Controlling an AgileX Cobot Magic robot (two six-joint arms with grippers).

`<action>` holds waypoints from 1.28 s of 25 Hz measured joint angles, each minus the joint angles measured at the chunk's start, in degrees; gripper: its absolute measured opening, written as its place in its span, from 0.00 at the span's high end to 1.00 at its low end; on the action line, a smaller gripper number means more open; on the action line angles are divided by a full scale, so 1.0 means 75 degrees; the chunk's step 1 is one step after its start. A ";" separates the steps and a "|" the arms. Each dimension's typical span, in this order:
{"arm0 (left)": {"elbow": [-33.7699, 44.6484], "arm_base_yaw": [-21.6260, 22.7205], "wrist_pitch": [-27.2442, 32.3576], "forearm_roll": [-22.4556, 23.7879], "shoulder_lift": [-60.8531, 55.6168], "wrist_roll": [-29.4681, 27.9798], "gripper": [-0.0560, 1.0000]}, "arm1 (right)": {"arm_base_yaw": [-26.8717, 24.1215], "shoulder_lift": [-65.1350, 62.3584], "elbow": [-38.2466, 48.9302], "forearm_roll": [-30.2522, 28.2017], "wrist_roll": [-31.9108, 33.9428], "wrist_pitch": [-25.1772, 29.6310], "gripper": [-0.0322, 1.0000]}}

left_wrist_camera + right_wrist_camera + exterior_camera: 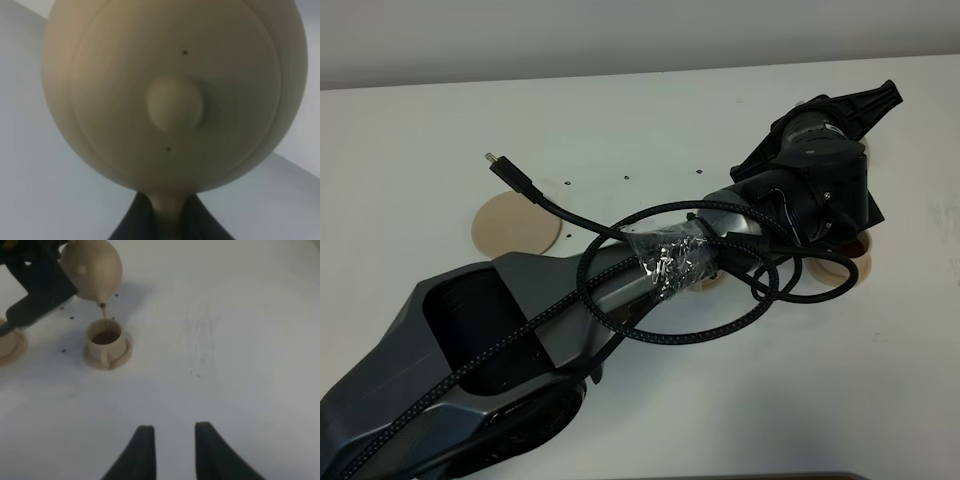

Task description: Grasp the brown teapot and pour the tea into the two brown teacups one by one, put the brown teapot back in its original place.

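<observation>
My left gripper [820, 175] reaches across to the right and is shut on the loop handle [169, 209] of the brown teapot [175, 95], whose knobbed lid fills the left wrist view. In the right wrist view the teapot [92, 267] is tilted, and a thin brown stream falls from its spout into a teacup [106, 340] on its saucer. The cup holds brown tea. Its saucer rim [842, 270] peeks out under the arm. The second teacup is mostly hidden; only a tan edge [9, 346] [706, 283] shows. The wide tan saucer [515, 224] lies bare at the left. My right gripper [175, 452] is open and empty.
A black braided cable with a USB plug [508, 172] loops over the left arm [520, 340] and above the table. Small dark specks [64, 350] dot the white table [225, 340] near the cups. The table's far edge [620, 75] runs along the back.
</observation>
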 joint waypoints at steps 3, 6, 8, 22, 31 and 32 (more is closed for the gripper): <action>0.0000 0.0000 -0.0006 0.0009 0.0000 0.0006 0.83 | 0.0000 0.0000 0.0000 0.0000 0.0000 0.0000 0.78; 0.0000 0.0000 -0.0037 0.0009 0.0000 0.0009 0.83 | 0.0000 0.0000 0.0000 0.0000 0.0000 0.0000 0.78; 0.0000 0.0000 -0.0042 0.0009 0.0000 0.0009 0.83 | 0.0000 0.0000 0.0000 0.0000 0.0000 0.0000 0.78; 0.0000 0.0000 -0.0339 0.0047 0.0000 0.0233 0.83 | 0.0000 0.0000 0.0000 0.0000 0.0000 0.0000 0.78; 0.0000 0.0000 -0.0332 -0.0008 0.0000 0.0342 0.83 | 0.0000 0.0000 0.0000 0.0000 0.0000 0.0000 0.78; 0.0000 0.0000 -0.0314 -0.0065 0.0000 0.0342 0.83 | 0.0000 0.0000 0.0000 0.0000 0.0000 0.0000 0.78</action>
